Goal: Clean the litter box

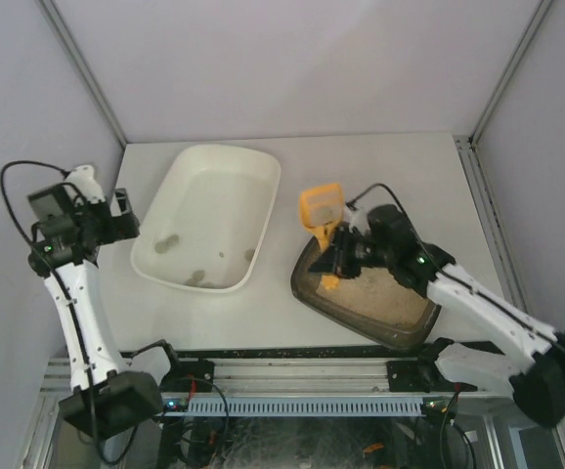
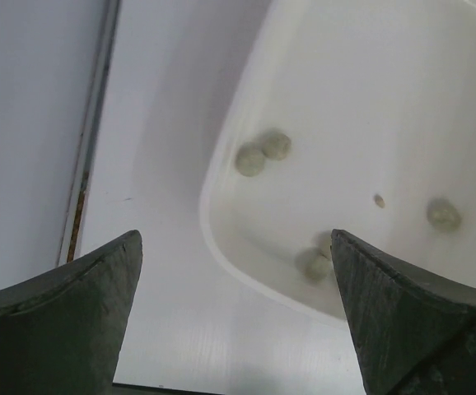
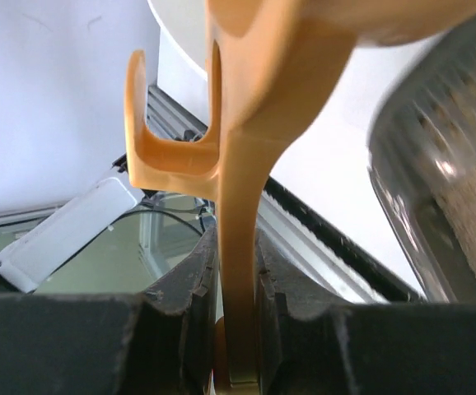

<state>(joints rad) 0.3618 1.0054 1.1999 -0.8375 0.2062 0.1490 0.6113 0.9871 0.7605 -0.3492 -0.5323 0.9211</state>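
The dark litter box with pale sandy litter lies on the table, front right. My right gripper hovers over its far left corner, shut on the handle of an orange scoop, whose slotted head points toward the back. In the right wrist view the gripper clamps the scoop handle, with the litter box rim to the right. My left gripper stands open and holds nothing, left of the white tub; in its wrist view the gripper hangs above the tub's edge.
A large white tub sits left of the litter box, holding several pale clumps. The left wrist view shows the tub rim and clumps. Walls close in on both sides, and a metal rail runs along the near edge.
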